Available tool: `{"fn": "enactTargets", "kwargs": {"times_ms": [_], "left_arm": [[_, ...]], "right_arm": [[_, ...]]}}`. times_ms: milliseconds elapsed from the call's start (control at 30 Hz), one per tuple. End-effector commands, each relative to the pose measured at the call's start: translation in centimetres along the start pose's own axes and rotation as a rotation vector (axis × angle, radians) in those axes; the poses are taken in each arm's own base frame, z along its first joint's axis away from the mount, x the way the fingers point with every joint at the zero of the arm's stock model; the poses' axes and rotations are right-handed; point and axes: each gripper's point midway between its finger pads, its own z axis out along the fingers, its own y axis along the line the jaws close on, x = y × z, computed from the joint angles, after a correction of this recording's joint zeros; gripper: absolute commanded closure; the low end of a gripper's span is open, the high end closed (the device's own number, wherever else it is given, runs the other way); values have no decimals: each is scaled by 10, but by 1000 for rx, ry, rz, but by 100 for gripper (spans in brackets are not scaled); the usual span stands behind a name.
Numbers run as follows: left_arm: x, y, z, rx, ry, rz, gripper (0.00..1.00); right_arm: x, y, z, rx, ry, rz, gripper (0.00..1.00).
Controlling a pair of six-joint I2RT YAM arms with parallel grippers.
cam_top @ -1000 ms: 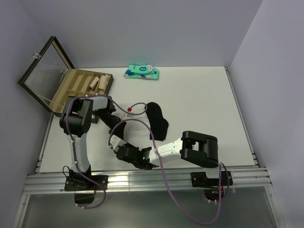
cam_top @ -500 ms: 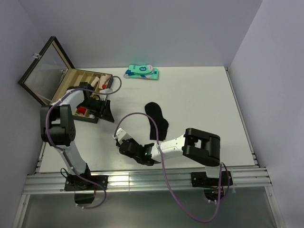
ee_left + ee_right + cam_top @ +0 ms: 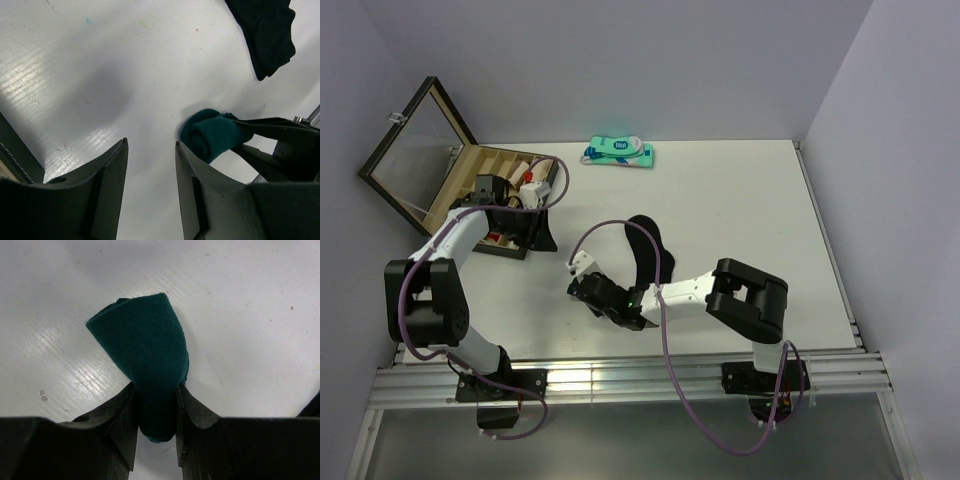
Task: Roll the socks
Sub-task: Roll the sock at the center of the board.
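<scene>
One sock rolled, one left
My right gripper (image 3: pixel 155 405) clamps the rolled green sock (image 3: pixel 150 355) — the black sock (image 3: pixel 265 35) lies flat on the table (image 3: pixel 740 200) nearby, unrolled; left gripper (image 3: pixel 150 155) released, empty

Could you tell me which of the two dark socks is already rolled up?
The dark green sock, rolled and clamped in the right gripper's jaws; the black sock lies flat, unheld.

Dark green sock (image 3: pixel 145 350): rolled into tight bundle, pinched between fingers of right gripper (image 3: pixel 155 390). Plain black sock (image 3: pixel 652 252): unrolled, lying flat on table (image 3: pixel 770 200), near green sock, apart.
</scene>
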Motion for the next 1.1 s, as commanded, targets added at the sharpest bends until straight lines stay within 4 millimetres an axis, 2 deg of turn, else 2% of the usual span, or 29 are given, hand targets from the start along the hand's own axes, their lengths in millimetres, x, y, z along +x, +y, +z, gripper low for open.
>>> {"fn": "enactTargets", "kwargs": {"times_ms": [0,167,233,267,300,367,600,733,800,867,900,933,1067], "left_arm": [[-5,-2,-3,-4,-33,69,52],[-5,-10,-3,20,-50,2,52],[-3,-19,-5,57,-56,-11,52],[-2,-22,-6,66,-58,-17,52],[-1,-25,-7,76,-59,-14,52],[-1,-27,-10,63,-73,-10,51],[-3,-35,-12,78,-106,-48,48],[-6,-40,-13,112,-97,-75,47],[-2,-35,-12,87,-69,-100,47],[-3,-37,-12,78,-46,-60,46],[6,-33,-9,47,8,-58,46],[6,-39,-5,43,36,-11,46],[14,-38,-3,31,75,145,45]], "right_arm": [[19,-6,-5,-11,98,-13,100],[5,-21,-1,29,93,54,100],[0,-23,0,41,90,75,100],[3,-28,1,58,110,78,100],[-3,-27,2,59,104,91,100],[-1,-31,5,72,123,112,100],[-18,-39,10,96,97,178,100],[-19,-37,11,85,88,148,100],[-18,-35,10,77,86,126,100],[-16,-33,10,71,79,103,100],[-16,-32,11,66,79,76,100],[-14,-28,11,52,83,65,100],[-5,-17,12,-27,113,23,100]]}}
